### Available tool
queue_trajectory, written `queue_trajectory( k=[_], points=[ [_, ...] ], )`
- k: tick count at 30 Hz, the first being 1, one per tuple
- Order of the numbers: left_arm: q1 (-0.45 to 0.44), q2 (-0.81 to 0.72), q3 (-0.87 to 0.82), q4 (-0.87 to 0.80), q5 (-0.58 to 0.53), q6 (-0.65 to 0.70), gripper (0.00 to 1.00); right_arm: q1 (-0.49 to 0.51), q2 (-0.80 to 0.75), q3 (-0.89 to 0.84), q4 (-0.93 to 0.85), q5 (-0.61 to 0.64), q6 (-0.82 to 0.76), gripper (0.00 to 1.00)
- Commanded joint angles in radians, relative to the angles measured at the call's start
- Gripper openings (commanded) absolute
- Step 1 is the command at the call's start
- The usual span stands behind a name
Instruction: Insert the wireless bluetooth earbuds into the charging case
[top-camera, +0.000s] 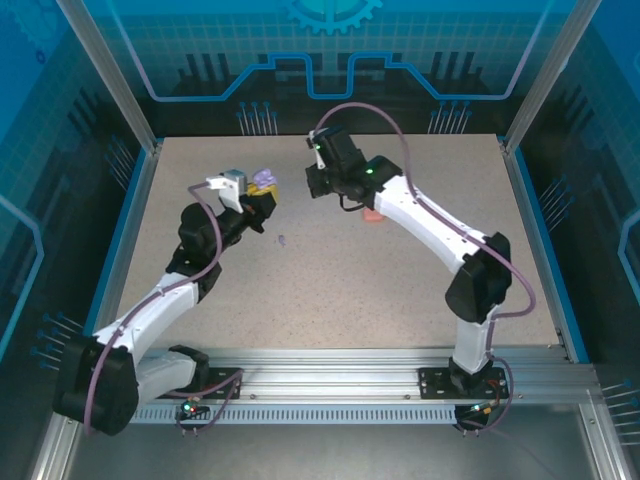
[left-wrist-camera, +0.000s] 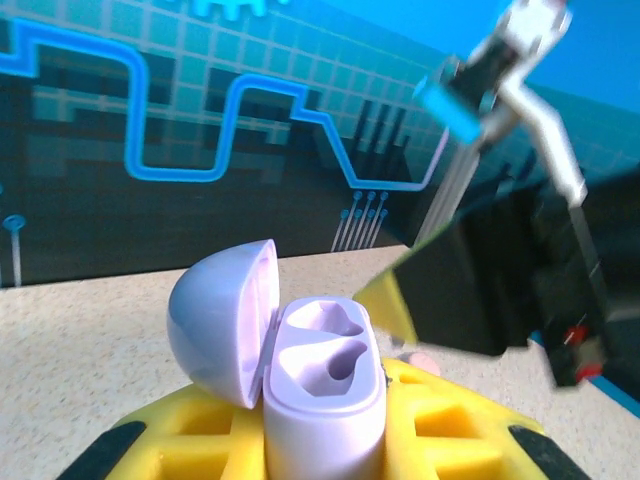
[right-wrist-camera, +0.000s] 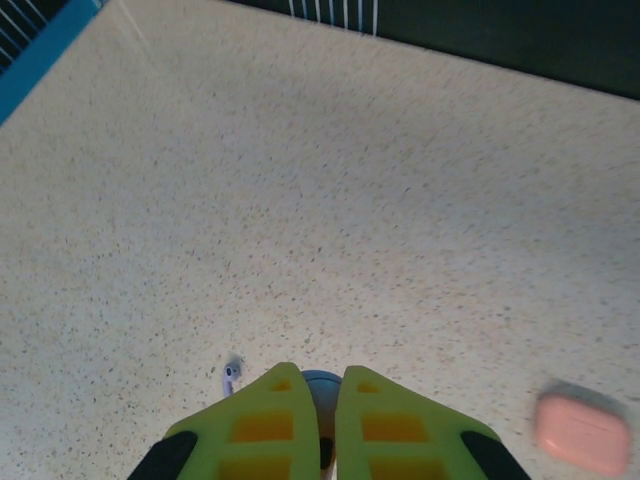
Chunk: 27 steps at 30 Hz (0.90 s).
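left gripper (left-wrist-camera: 320, 450) clamps the open lavender plastic charging case (left-wrist-camera: 322, 375); right gripper (right-wrist-camera: 320, 402) pinches what looks like a tiny bluish earbud (right-wrist-camera: 321, 385), liable to slip out if misaligned.

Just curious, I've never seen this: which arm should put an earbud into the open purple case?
Right. The left gripper is busy holding the open lavender case; the right gripper, shut, hangs near it and the loose lavender earbud.

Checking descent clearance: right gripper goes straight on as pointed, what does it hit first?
Probably bare tabletop. The right gripper points down at it; the lavender earbud lies close beside the gripper, off that line, though depth is unclear.
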<state>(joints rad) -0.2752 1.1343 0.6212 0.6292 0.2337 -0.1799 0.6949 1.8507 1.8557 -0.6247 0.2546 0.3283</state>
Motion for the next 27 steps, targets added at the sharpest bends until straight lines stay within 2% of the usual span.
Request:
queue_trajectory(
  k=[1,7,15,20,27],
  points=[
    [-0.048,0.042,0.002,0.149,0.040,0.140,0.00,-0.008,-0.116,-0.025,0.035,0.023,-0.031,0.08],
    [-0.104,0.109,0.031,0.236,0.041,0.210,0.00,-0.010,-0.280,-0.098,0.123,0.031,-0.066,0.08],
    [-0.175,0.153,0.096,0.244,-0.039,0.350,0.00,-0.009,-0.484,-0.314,0.387,-0.133,-0.136,0.10],
    [-0.205,0.179,0.152,0.233,-0.034,0.378,0.00,-0.009,-0.540,-0.410,0.514,-0.233,-0.143,0.10],
    [-0.229,0.191,0.200,0.207,-0.020,0.384,0.00,-0.008,-0.559,-0.494,0.605,-0.306,-0.136,0.10]
  ],
)
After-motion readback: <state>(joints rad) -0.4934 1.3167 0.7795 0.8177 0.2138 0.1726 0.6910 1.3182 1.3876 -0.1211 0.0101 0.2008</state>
